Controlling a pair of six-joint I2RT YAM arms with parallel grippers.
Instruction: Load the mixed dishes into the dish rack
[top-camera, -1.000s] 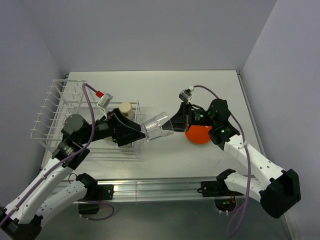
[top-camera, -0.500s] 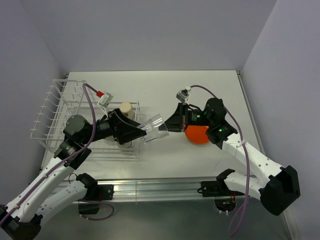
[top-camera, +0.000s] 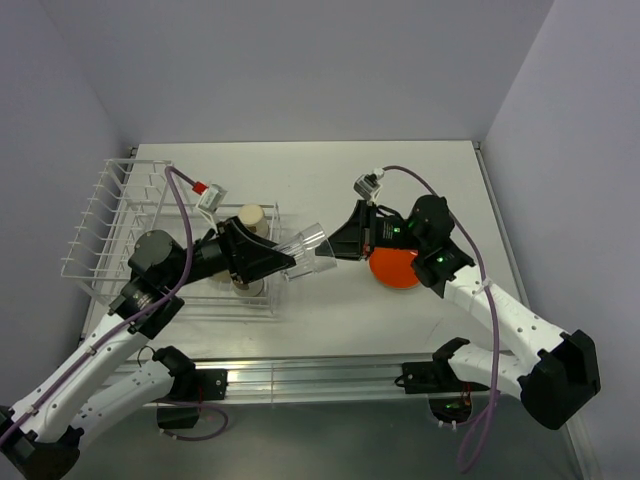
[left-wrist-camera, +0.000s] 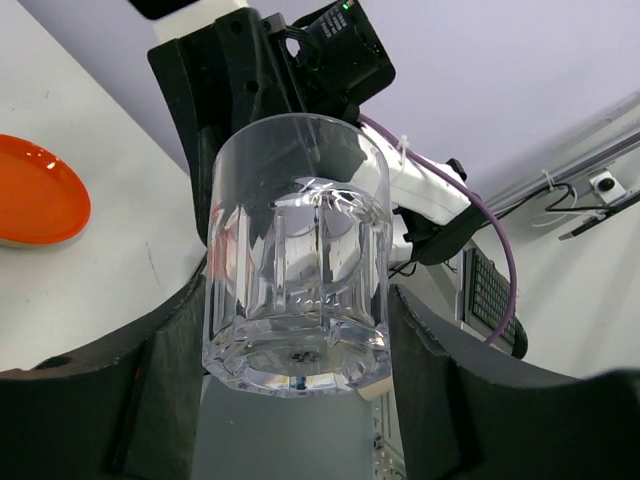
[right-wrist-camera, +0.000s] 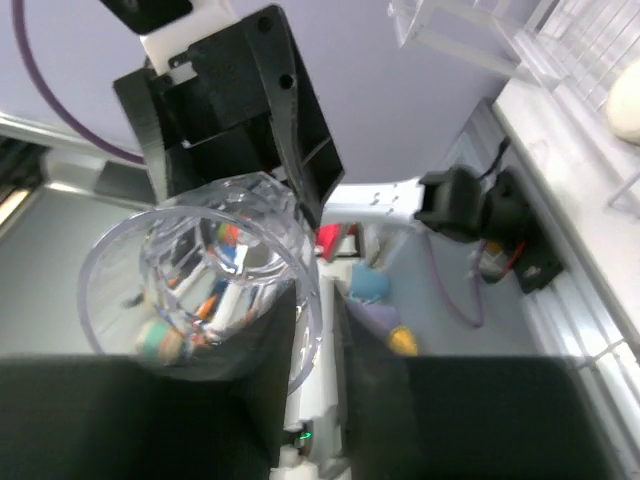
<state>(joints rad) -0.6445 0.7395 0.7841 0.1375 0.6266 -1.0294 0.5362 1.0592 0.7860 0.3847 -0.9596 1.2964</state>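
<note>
Over table (top-camera: 300, 170), right gripper (top-camera: 338, 249) releases glass (top-camera: 309, 246); left gripper (top-camera: 284, 262) seemingly clasps it.

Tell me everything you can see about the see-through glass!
The glass is small, clear and round, with straight sides and a thick bottom. It looks empty. It lies tipped on its side, up in the air. The right end effector is letting go of its rim, one finger inside and one outside. The left end effector hugs its bottom end from both sides. Nothing else touches it.
</note>
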